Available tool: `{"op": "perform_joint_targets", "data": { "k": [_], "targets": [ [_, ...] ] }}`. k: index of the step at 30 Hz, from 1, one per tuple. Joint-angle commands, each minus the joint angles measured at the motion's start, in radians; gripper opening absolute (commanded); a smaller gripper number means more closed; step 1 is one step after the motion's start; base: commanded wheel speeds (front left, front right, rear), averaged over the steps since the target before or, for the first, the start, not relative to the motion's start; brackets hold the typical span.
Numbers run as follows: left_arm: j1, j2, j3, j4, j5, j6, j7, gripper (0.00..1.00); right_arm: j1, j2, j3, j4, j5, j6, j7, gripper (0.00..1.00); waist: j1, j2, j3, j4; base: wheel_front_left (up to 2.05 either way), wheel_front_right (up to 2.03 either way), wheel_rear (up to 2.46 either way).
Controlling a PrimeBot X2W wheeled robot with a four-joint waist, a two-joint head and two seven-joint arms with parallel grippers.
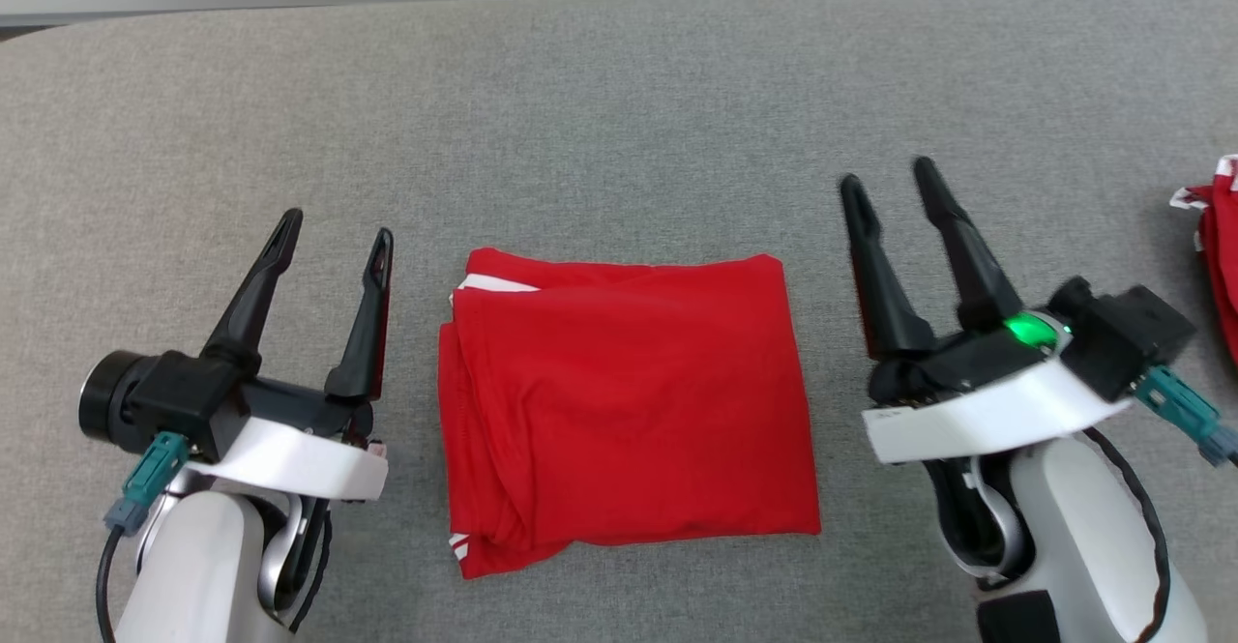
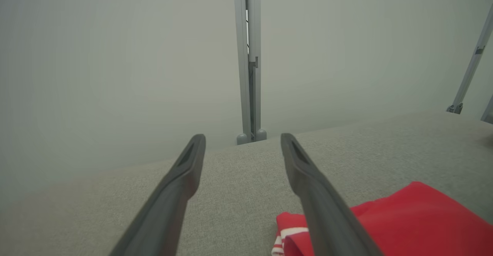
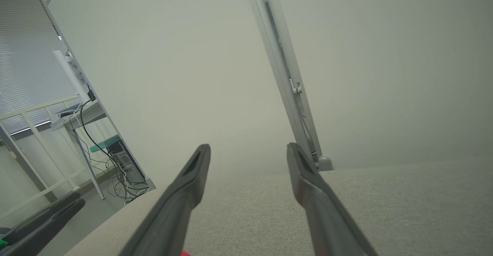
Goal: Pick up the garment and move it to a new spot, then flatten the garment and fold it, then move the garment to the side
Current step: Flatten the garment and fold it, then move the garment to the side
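garment [image 1: 624,406], red and folded, lies mid-frame on the grey table [image 1: 619,92]; left gripper [image 1: 334,237] and right gripper [image 1: 885,179] flank it, both spread wide, holding nothing.

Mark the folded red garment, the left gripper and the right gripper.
folded red garment [image 1: 629,401], head view, middle of its top layer.
left gripper [image 1: 337,225], head view, midway between its fingertips.
right gripper [image 1: 887,172], head view, midway between its fingertips.

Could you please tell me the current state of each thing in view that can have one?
red garment: folded into a rectangle, lying flat on the grey table, not held.
left gripper: open, empty, left of the garment.
right gripper: open, empty, right of the garment.
second red cloth: bunched, cut off at the picture's edge.
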State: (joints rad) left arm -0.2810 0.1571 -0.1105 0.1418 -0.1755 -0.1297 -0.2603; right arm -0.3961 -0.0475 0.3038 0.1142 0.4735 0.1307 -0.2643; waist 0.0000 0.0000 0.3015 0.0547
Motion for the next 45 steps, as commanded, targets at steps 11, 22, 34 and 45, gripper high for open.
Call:
{"op": "perform_joint_targets", "data": {
  "k": [11,22,34,45],
  "targets": [
    [0.082,0.007,0.044,-0.013,0.017,0.0,-0.003,1.0,0.185,-0.042,-0.2,0.041,-0.173,0.0,0.016,1.0,0.0,0.0,-0.048,-0.032,0.0,0.0,0.0],
    [0.152,0.003,0.056,-0.017,0.03,0.005,-0.003,1.0,0.288,-0.037,-0.264,0.012,-0.211,0.0,0.063,1.0,0.0,0.0,-0.093,-0.03,0.0,0.0,0.0],
    [0.114,0.007,0.051,-0.019,0.034,0.003,-0.003,1.0,0.273,-0.072,-0.198,0.04,-0.215,0.0,0.231,1.0,0.0,0.0,-0.096,0.023,0.0,0.0,0.0],
    [0.047,0.0,0.047,-0.014,0.03,0.0,-0.003,1.0,0.174,-0.097,-0.026,0.206,-0.156,0.0,0.316,1.0,0.0,0.0,-0.057,0.1,0.0,0.0,0.0]
  ]
}}
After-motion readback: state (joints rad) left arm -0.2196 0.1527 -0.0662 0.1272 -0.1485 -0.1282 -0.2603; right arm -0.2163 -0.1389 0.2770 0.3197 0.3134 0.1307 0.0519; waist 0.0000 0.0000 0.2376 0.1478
